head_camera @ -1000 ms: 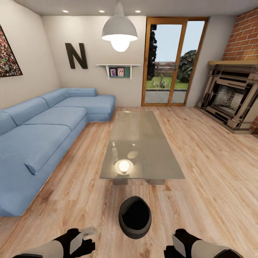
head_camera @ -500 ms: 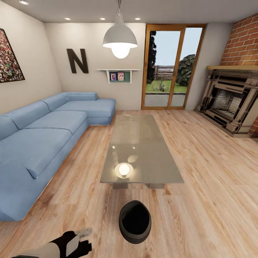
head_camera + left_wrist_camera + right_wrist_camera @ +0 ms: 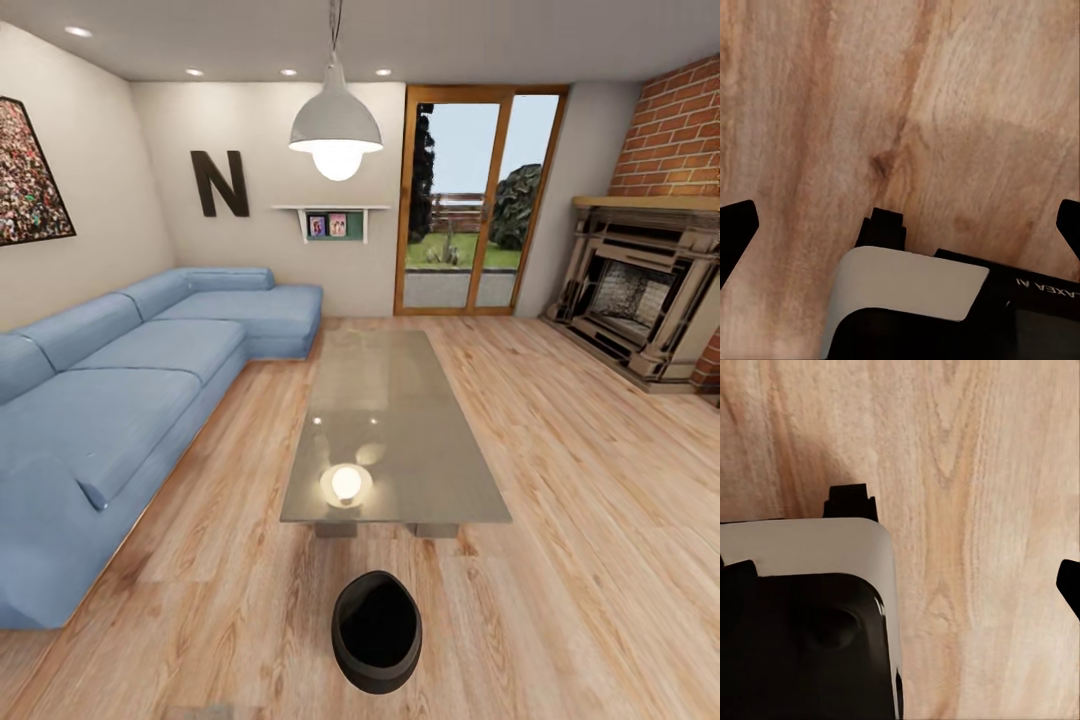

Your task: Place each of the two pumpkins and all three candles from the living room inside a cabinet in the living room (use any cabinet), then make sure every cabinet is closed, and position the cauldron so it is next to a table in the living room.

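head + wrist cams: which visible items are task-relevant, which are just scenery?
Task things:
- round-bellied matte black cauldron on the plank floor, just off the table's near end
- long grey glass-topped coffee table

Scenery:
- blue corner sofa
- white pendant lamp
- black letter N
- brick fireplace
- wood-framed glass door

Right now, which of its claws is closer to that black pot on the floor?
Cannot tell. The left gripper and right gripper both hang open over bare floor planks; the cauldron sits on the floor by the table's near end.
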`<state>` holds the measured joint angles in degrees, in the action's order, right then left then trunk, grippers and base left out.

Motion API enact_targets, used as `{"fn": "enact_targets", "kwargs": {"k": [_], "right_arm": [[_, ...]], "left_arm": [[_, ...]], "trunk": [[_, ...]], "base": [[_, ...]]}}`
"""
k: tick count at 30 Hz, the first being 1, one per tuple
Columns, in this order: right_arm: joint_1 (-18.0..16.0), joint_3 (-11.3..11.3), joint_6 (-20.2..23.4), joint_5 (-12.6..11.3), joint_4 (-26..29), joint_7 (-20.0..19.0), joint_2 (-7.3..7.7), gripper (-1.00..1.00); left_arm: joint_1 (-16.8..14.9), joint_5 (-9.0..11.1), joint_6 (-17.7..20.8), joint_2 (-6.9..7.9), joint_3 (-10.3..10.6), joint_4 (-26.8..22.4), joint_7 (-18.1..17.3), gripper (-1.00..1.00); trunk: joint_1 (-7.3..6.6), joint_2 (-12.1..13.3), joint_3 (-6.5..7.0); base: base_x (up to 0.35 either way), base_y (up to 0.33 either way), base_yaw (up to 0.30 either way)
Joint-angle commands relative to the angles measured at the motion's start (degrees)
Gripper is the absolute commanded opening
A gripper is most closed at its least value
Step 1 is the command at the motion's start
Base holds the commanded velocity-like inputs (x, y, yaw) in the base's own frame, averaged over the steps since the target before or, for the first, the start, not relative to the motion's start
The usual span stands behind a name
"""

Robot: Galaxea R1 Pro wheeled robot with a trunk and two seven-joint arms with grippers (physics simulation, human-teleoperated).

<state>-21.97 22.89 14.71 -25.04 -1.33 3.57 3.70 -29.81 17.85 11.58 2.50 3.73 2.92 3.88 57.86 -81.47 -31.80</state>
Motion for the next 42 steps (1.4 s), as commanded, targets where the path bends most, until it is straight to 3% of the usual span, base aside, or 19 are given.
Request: {"fn": "enact_targets", "kwargs": {"k": [1,5,12,14,15,16,19,32,42], "right_arm": [[0.2,0.5,-0.1,-0.5,-0.2,-0.4,0.17,1.00],[1.2,0.6,-1.3,-0.5,-0.6,-1.2,0.91,1.00],[2.5,0.6,-2.1,-0.5,-0.7,-1.5,1.20,1.00],[3.1,0.6,-2.1,-0.5,-0.7,-4.5,1.22,1.00],[3.1,0.6,-2.1,-0.5,-0.7,-5.1,1.24,1.00],[3.2,0.6,-2.1,-0.6,-0.8,-8.2,1.25,1.00],[3.3,0.5,-2.1,-0.6,-0.8,-8.8,1.34,1.00],[3.3,0.5,-2.2,-0.6,-0.8,-8.9,1.49,1.00],[3.3,0.5,-4.9,-0.8,-0.8,-8.7,1.49,1.00]], "left_arm": [[0.4,0.9,-0.8,0.14,0.4,0.1,0.1,1.00],[2.8,2.4,-2.2,0.42,0.3,0.1,0.0,1.00],[6.8,2.9,-4.7,0.97,0.4,0.1,0.0,1.00],[7.6,3.0,-5.2,1.85,0.4,0.0,-0.5,1.00],[7.6,3.0,-5.2,1.96,0.5,0.0,-0.7,1.00],[7.8,2.9,-4.9,2.34,0.6,0.0,-3.4,1.00],[7.9,2.8,-4.8,2.39,0.8,0.1,-4.7,1.00],[7.8,2.8,-4.8,2.59,0.8,0.0,-4.9,1.00],[7.8,2.7,-4.8,2.60,0.9,0.0,-4.9,1.00]], "trunk": [[-0.23,0.4,0.23],[-1.11,2.0,1.32],[-2.64,4.8,3.21],[-3.08,5.6,3.74],[-3.30,6.0,4.00],[-3.52,6.4,4.26],[-4.18,7.6,5.03],[-7.04,12.8,8.20],[-9.23,16.8,10.04]], "base": [[0.000,0.000,0.000],[0.000,0.000,0.000],[0.000,0.000,0.000],[0.000,0.000,0.000],[0.000,0.000,0.000],[0.000,0.000,0.000],[0.000,0.000,0.000],[0.000,0.000,0.000],[0.000,0.000,0.000]]}}
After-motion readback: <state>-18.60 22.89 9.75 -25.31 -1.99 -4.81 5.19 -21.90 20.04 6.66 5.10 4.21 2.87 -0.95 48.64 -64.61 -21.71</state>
